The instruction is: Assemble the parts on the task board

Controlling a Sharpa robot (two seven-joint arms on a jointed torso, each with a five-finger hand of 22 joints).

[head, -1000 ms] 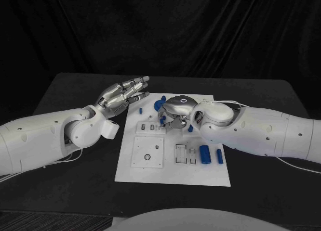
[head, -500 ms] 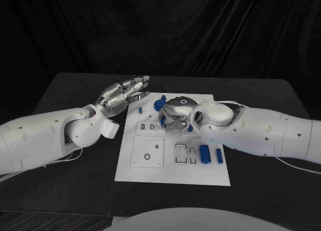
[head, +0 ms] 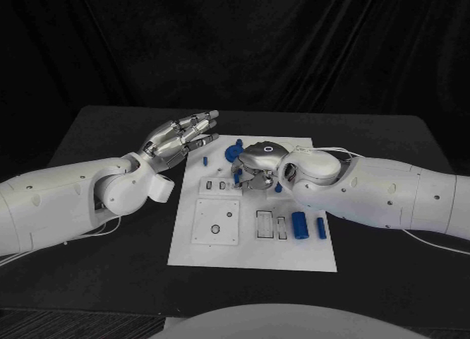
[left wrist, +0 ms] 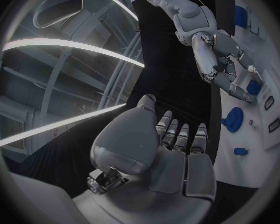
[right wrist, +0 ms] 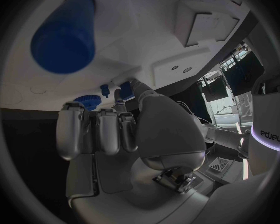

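Flat white rectangular task board [head: 252,247]: matt, smooth, plastic-looking, with small blue cylindrical parts [head: 299,226] of smooth plastic with a slight sheen. Black table [head: 103,261] surface matt, dull; black cloth backdrop [head: 296,49] behind it, creased and non-reflective. White arm shells [head: 52,205] smooth, semi-gloss plastic; silver left hand [head: 179,138] and silver right hand [head: 257,164] metallic with a satin sheen.

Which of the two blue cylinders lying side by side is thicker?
The left blue cylinder, next to the rectangular slots; the right blue cylinder is thinner.
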